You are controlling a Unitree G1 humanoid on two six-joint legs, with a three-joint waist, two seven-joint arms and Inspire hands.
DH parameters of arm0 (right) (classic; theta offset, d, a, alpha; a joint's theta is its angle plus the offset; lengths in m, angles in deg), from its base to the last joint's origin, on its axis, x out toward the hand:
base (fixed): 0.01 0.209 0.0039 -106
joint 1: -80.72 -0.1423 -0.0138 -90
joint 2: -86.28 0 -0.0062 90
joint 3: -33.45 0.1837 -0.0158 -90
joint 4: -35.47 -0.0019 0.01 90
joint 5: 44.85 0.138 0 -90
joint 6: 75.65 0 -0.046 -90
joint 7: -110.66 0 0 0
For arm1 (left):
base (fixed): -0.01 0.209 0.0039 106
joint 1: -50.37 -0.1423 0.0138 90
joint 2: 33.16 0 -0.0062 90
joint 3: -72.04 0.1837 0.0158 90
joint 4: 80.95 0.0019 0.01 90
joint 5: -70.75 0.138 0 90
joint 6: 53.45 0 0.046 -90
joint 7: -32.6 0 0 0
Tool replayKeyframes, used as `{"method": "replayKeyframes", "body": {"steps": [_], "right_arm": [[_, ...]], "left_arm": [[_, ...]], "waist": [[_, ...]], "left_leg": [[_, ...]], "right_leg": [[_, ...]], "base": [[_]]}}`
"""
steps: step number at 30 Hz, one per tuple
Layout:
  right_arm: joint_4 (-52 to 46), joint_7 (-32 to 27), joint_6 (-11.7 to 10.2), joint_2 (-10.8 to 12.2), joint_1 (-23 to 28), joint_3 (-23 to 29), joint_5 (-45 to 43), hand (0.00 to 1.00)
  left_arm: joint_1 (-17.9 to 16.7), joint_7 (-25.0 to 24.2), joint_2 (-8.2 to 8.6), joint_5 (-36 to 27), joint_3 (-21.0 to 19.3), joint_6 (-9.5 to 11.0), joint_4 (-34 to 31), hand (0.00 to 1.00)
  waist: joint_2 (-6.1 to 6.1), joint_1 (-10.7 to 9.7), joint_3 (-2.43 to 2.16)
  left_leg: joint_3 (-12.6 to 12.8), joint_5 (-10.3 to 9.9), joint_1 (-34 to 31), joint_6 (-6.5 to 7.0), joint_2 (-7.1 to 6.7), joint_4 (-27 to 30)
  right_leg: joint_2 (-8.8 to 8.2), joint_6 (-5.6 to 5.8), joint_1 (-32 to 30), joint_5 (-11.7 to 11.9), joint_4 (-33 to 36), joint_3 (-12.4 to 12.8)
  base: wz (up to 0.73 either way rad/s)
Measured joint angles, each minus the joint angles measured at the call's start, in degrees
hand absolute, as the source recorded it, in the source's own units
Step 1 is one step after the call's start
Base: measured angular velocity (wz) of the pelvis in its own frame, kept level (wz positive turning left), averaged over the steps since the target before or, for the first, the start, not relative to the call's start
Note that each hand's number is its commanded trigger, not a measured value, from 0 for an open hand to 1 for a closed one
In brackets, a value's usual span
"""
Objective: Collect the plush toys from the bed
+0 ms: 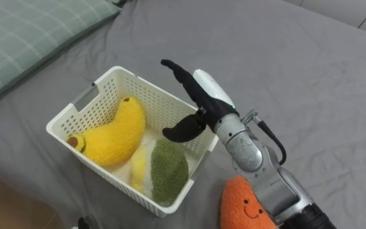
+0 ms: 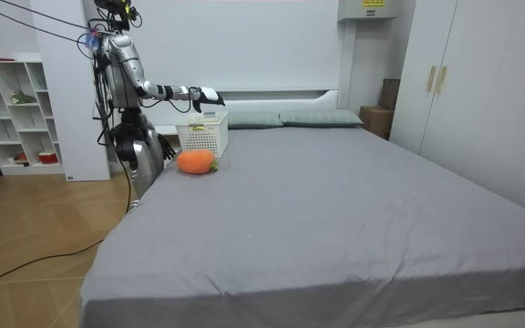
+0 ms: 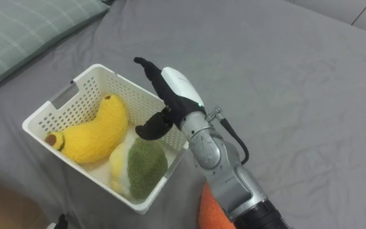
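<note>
The right hand (image 1: 203, 97) hovers over the basket (image 1: 63, 122), above its rim on the side nearest the orange toy (image 1: 243, 205). Its fingers are stretched out straight and its thumb hangs down toward the inside. It is open and holds nothing.

Inside the basket lie a yellow banana toy (image 1: 116, 130) and a toy that is green on one side and pale yellow on the other.

The step in hand looks like fetching the last toy. To do it well, the hand should lift clear of the basket's rim before swinging away, so the thumb does not catch the wall and drag the light basket across the bed (image 1: 310, 76). It should then come down on the orange toy from above with the fingers spread wide, since the toy is round and soft and would likely roll from a sideways push.

The orange toy lies on the bed just outside the basket, close to its near corner on the robot's side. It sits below the forearm, behind the open hand and apart from it.
</note>
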Motion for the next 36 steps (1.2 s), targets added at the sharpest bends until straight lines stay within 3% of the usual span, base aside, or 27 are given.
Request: {"method": "replayKeyframes", "body": {"steps": [17, 24, 30, 35, 36], "right_arm": [[-0.1, -0.5, -0.2, -0.6, 0.0, 0.1, 0.3, 0.00], [-1.4, -0.5, -0.3, -2.4, 0.0, 0.9, 0.2, 0.00], [-1.4, -1.3, -0.8, -2.4, 0.3, 3.4, 0.5, 0.00], [-1.1, -3.9, -1.5, -2.5, 0.7, 5.8, 1.5, 0.00], [-1.1, -4.5, -1.5, -2.5, 0.7, 5.8, 2.2, 0.00]], "left_arm": [[0.0, -0.5, -0.36, 0.0, -0.2, 0.0, 0.2, 0.00], [-0.4, -0.6, -0.97, 0.0, -1.2, 0.0, 0.2, 0.00], [-0.7, -0.3, -0.91, 0.1, -3.2, 0.0, 0.1, 0.00], [-1.2, -0.3, -0.65, 0.0, -4.1, 0.0, 0.1, 0.00], [-1.4, -0.3, -0.56, 0.0, -4.1, 0.0, 0.1, 0.00]], "waist": [[-0.01, -0.1, -0.01], [0.01, -0.2, -0.01], [0.10, -2.1, 0.00], [0.83, -4.1, 0.21], [1.09, -4.6, 0.06]], "left_leg": [[-0.1, 0.0, -0.1, 0.00, -0.01, 0.0], [0.1, 0.0, -0.1, 0.00, 0.00, 0.1], [0.0, 0.0, 0.1, 0.00, -0.04, 0.1], [0.0, 0.0, 0.8, 0.01, -0.06, 0.2], [0.2, 0.0, 1.0, 0.00, -0.04, 0.1]], "right_leg": [[0.00, 0.00, 0.1, 0.0, 0.0, 0.1], [-0.01, 0.00, 0.1, 0.0, 0.0, 0.0], [-0.05, 0.00, 0.2, 0.0, 0.0, 0.0], [-0.07, 0.01, 1.0, 0.0, -0.1, 0.0], [-0.06, 0.02, 1.1, 0.0, -0.1, 0.1]], "base": [[0.00], [0.00], [0.00], [0.00], [-0.05]]}}
